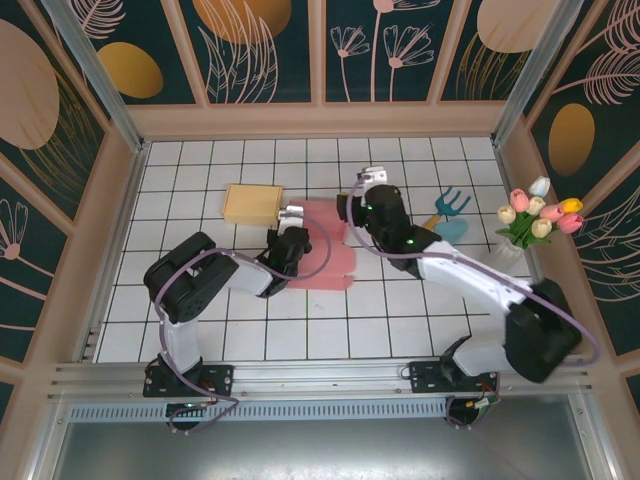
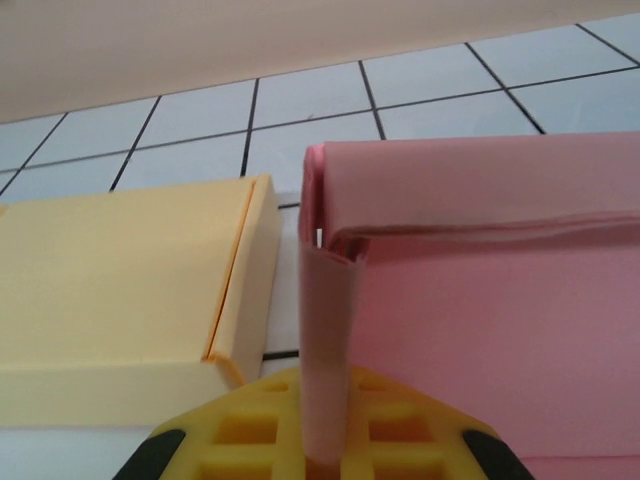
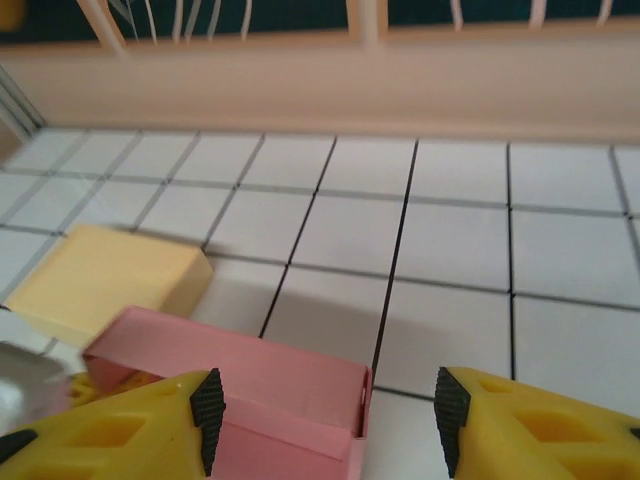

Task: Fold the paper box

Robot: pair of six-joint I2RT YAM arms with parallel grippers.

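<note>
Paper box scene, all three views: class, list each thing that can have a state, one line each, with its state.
pink paper box: partly folded, back and side walls raised, the lid lying flat.
yellow box: folded closed, lying flat.
left gripper: shut on a flap of the pink paper box.
right gripper: open, above the table near the pink box's right side.
tulips: standing upright.

Mid-surface, the pink box [image 1: 335,262] lies between the left and right jaws, a yellow box [image 1: 252,204] just beside its far-left corner.
</note>
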